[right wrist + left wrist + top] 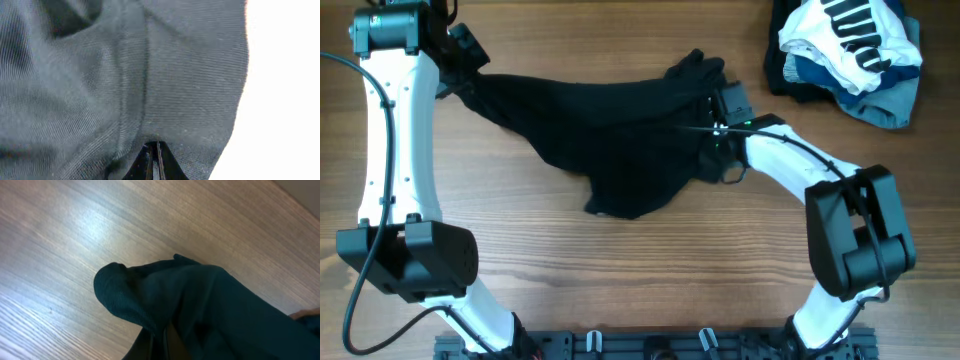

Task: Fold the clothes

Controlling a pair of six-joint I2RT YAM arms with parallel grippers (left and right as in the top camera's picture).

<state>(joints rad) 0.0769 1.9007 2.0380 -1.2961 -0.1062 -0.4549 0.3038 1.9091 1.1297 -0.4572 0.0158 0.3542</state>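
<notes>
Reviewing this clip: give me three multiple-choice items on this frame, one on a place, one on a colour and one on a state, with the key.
1. Where does the pile of spare clothes lie in the overhead view?
A. top right
B. bottom left
C. centre, under the arms

2. What colour is the garment spread between the two arms?
A. red
B. black
C. yellow

3. How is the right pincer?
A. wide open over bare wood
B. shut on the garment
C. holding a cup

Key:
1 A, the pile sits at the upper right edge of the table.
2 B, the cloth is plain black from above.
3 B, the right wrist view shows the tips closed with fabric pinched between them.
</notes>
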